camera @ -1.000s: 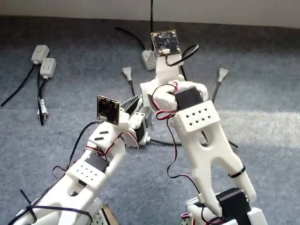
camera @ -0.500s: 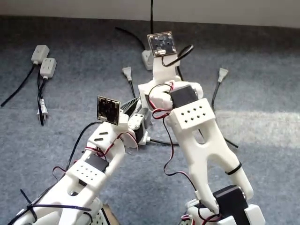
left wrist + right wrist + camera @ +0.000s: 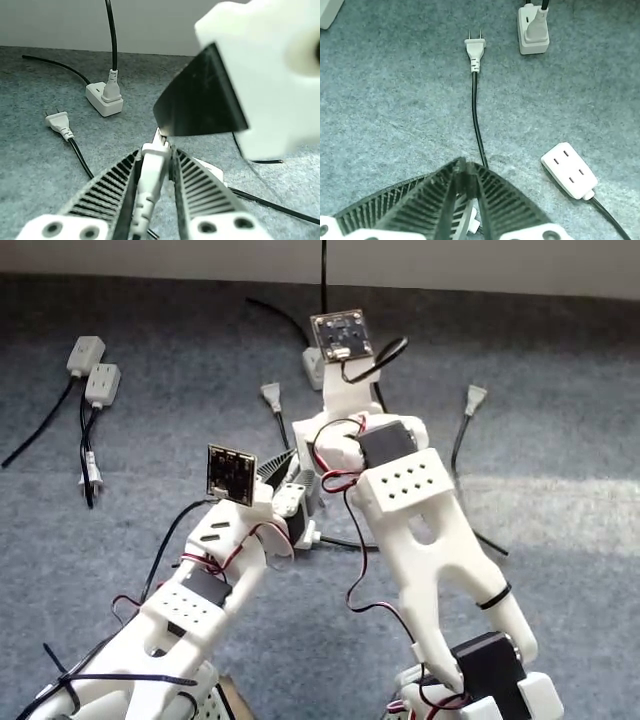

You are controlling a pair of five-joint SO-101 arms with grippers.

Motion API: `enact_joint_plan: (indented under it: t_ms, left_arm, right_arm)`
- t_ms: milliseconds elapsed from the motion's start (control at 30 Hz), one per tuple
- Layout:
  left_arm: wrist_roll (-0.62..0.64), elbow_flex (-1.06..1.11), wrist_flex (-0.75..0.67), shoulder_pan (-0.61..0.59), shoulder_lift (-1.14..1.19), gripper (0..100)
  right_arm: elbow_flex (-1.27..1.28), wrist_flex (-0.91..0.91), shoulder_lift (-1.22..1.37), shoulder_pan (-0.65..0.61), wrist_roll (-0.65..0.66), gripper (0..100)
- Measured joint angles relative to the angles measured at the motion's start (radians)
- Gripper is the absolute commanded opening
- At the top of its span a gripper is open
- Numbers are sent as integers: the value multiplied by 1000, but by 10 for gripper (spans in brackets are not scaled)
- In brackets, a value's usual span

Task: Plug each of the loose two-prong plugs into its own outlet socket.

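My left gripper (image 3: pixel 156 150) is shut on a white two-prong plug (image 3: pixel 150 175), prongs pointing forward, held a little above the carpet. Just beyond its fingers lies a loose white outlet socket (image 3: pixel 212 171), which also lies beside my right gripper (image 3: pixel 465 166) as the socket (image 3: pixel 568 170). The right gripper's fingertips are together over the black cord of a loose plug (image 3: pixel 475 49); a white bit low between its fingers is unclear. The right arm (image 3: pixel 400 490) hangs close over the left gripper (image 3: pixel 298 498). A third loose plug (image 3: pixel 476 395) lies far right.
A far outlet (image 3: pixel 316 365) has a plug seated in it. Two more outlets (image 3: pixel 92 368) and a loose plug (image 3: pixel 92 475) lie at the far left with their cords. Black cables cross the grey carpet between the arms. The right arm's body (image 3: pixel 260 75) looms close ahead of the left gripper.
The right arm has shifted slightly to the left in the high view. The left arm has stayed put with the plug in its grip.
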Motion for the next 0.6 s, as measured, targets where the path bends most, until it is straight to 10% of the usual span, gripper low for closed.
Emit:
enact_joint_plan:
  t_ms: [600]
  left_arm:
    - [0, -9, 58, 8, -31, 6]
  right_arm:
    - [-15, 132, -287, 267, -61, 32]
